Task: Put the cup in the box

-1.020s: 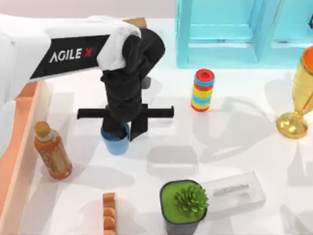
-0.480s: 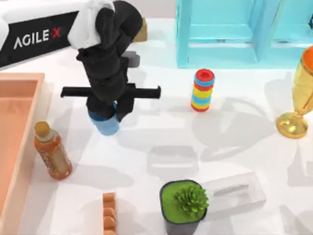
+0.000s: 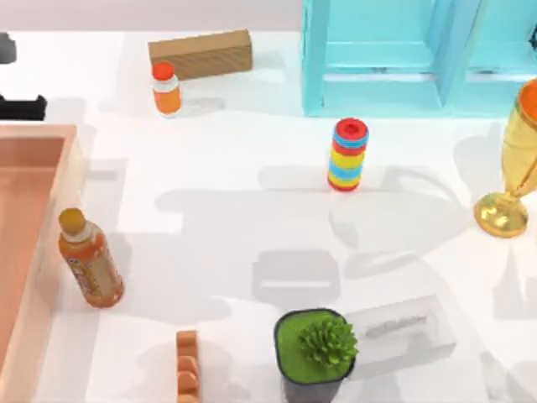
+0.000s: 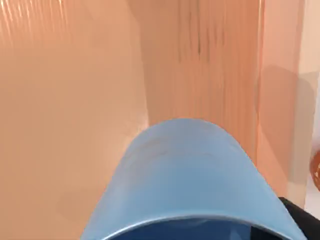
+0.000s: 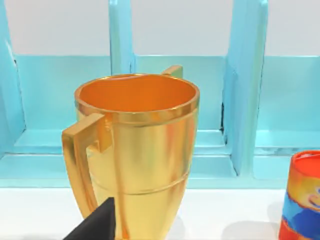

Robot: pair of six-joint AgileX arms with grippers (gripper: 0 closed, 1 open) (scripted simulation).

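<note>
Since a second ago, your left arm has carried the cup [image 4: 185, 180], fingers seemingly clamped on it, from desk to over the box [image 4: 65, 100]; release follows.

Bright even light, soft grey shadows across the white table [image 3: 252, 210], edges slightly soft, no glare

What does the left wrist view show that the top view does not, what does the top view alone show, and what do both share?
Left wrist view alone: the blue cup, seen close, with the box's salmon floor behind it.

Top view alone: the table's other things, among them the small orange bottle, the brown block, the ring stack, the plant pot and the trophy.

Both: the box, at the table's left edge, and the drink bottle; the left wrist view shows the box's wall and a sliver of the bottle.
</note>
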